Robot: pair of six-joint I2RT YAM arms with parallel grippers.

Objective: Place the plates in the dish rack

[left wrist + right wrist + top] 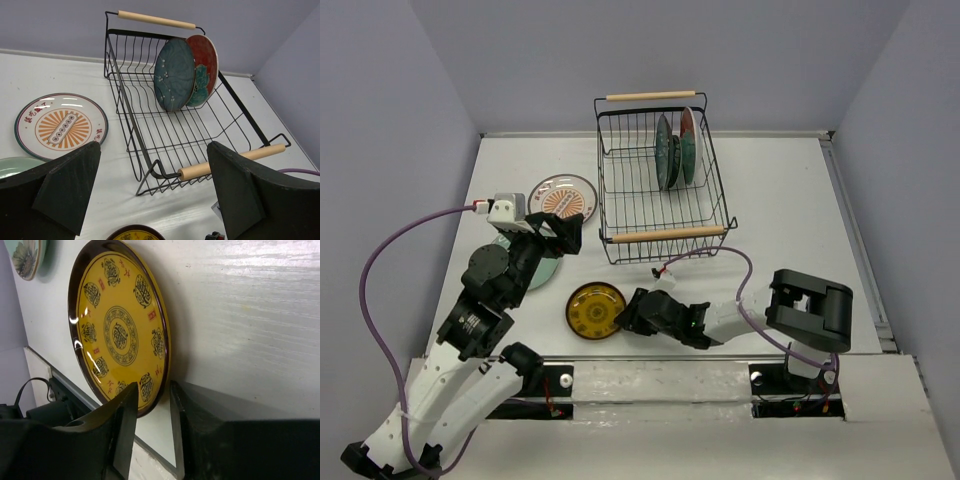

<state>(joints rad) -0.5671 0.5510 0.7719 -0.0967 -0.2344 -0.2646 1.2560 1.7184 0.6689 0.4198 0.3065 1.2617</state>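
My right claw (151, 400) sits narrow astride the amber plate (120, 325), flat on the bench (240, 315) before the dish rack (666, 234). I cannot tell if it bites, so a lift may slip. Left claw (154, 165) gapes wide.

Narrowly parted jaws straddle the rim of the amber-yellow plate (120, 325).

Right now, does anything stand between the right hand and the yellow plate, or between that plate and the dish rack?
Nothing visible separates the right hand from the yellow plate; its fingers are at the rim. Towards the dish rack, only the rack's near handle must be cleared. The left hand is beside that path.
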